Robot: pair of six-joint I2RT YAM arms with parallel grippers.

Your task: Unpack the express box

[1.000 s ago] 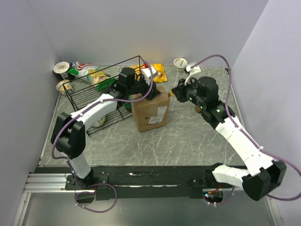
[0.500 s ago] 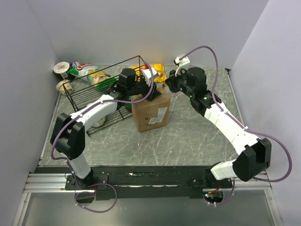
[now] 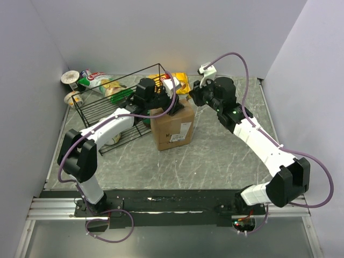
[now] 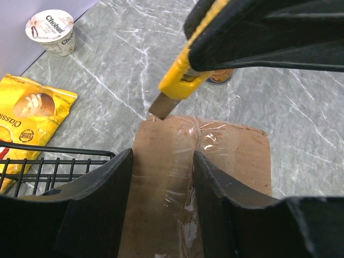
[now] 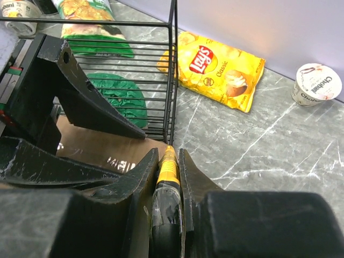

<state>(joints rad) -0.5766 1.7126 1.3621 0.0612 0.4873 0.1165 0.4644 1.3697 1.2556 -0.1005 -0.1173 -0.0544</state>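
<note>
In basket [image 5: 173, 64], green packet [image 5: 115, 91] (box [image 4: 236, 156] taped).

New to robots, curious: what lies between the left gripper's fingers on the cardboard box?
The clear tape seam on the box, yellow knife at its far end; the left wrist view shows it.

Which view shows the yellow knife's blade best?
Left wrist: the blade shows clearly, its tip at the top edge of the express box. Right wrist shows only the knife's yellow handle in the right gripper; top view hides the blade.
</note>
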